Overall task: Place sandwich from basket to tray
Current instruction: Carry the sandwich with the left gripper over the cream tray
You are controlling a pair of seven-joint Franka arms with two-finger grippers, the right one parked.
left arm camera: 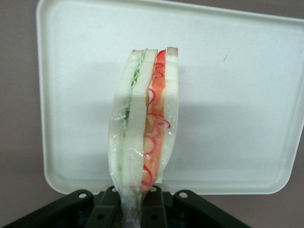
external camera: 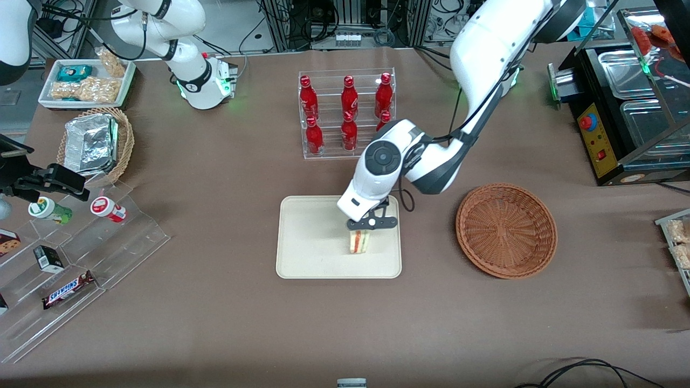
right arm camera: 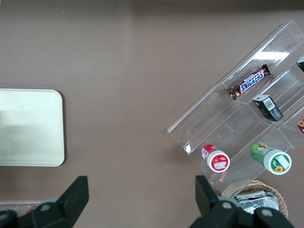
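Because the drop must land flat, the gripper (external camera: 360,230) hangs over the tray (external camera: 302,258), fingers pinching the sandwich (external camera: 358,242) by its top edge so the wedge points down at the tray; the basket (external camera: 506,230) sits empty beside the tray.

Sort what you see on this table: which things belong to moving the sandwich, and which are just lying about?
Job: sandwich, pinched by the gripper over the tray; basket, now without it.

Lying about: red bottles, foil container, Snickers bar, snack packets.
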